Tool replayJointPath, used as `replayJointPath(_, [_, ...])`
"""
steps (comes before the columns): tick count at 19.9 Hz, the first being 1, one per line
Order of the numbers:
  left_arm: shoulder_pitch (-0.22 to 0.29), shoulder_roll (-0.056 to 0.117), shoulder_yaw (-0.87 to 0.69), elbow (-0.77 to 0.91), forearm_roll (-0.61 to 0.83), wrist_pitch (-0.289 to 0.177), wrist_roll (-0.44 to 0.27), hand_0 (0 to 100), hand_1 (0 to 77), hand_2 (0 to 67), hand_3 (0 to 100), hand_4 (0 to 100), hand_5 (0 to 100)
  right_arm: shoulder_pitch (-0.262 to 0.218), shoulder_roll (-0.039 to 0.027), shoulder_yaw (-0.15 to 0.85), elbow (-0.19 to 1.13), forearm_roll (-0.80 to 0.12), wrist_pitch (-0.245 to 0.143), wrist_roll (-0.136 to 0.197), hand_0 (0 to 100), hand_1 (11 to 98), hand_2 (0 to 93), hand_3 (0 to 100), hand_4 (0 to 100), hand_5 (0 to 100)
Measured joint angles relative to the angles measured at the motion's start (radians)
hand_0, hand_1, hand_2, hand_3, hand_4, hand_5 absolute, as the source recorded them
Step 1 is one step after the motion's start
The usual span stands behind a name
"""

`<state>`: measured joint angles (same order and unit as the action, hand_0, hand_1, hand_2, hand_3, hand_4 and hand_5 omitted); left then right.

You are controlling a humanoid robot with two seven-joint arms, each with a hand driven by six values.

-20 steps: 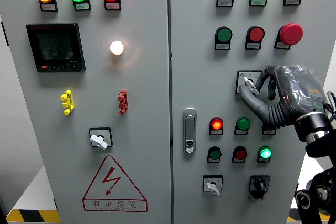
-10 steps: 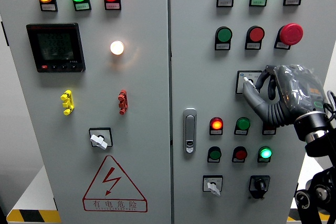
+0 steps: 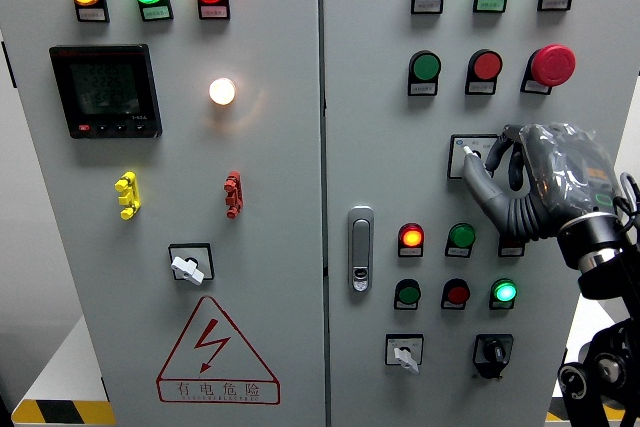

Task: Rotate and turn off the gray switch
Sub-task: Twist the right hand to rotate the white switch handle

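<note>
Right hand (image 3: 500,172) fingers still curled on gray switch (image 3: 468,156), knob turned more upright than before

Gray switch (image 3: 468,156): small rotary knob on a square dark-framed plate, mounted on the right-hand cabinet door, below the row of green and red buttons and above the lit red lamp. My thumb and fingers cover most of it. Only a pale sliver of the knob shows at the plate's left side. Its pointing direction I cannot tell.
</note>
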<state>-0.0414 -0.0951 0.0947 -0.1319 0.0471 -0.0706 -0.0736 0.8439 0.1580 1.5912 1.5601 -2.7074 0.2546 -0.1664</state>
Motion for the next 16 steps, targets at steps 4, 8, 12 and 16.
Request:
replayJointPath(4, [0.0,0.0,0.0,0.0,-0.001,0.0,0.0,89,0.0,13.3,19,8,11,0.0,0.001,-0.004,0.0,-0.001,0.0,-0.002,66,32.8,67.2,94,100,100])
replayJointPath(8, [0.0,0.0,0.0,0.0,-0.001,0.0,0.0,89,0.0,13.3,19,8,11,0.0,0.0011,-0.007,0.001,-0.001,0.0,-0.002,71,28.7,66.3,94,100,100])
replayJointPath(12, [0.0,0.0,0.0,0.0,-0.001,0.0,0.0,89,0.0,13.3,19,8,11,0.007,0.0011,-0.015,-0.003,-0.002,0.002,-0.012,68,29.3,66.4,94,100,100])
replayJointPath(16, [0.0,0.0,0.0,0.0,-0.001,0.0,0.0,89,0.0,13.3,19,8,11,0.014,0.0014,-0.017,-0.004,-0.002,0.002,-0.016,65,31.6,67.0,94,100,100])
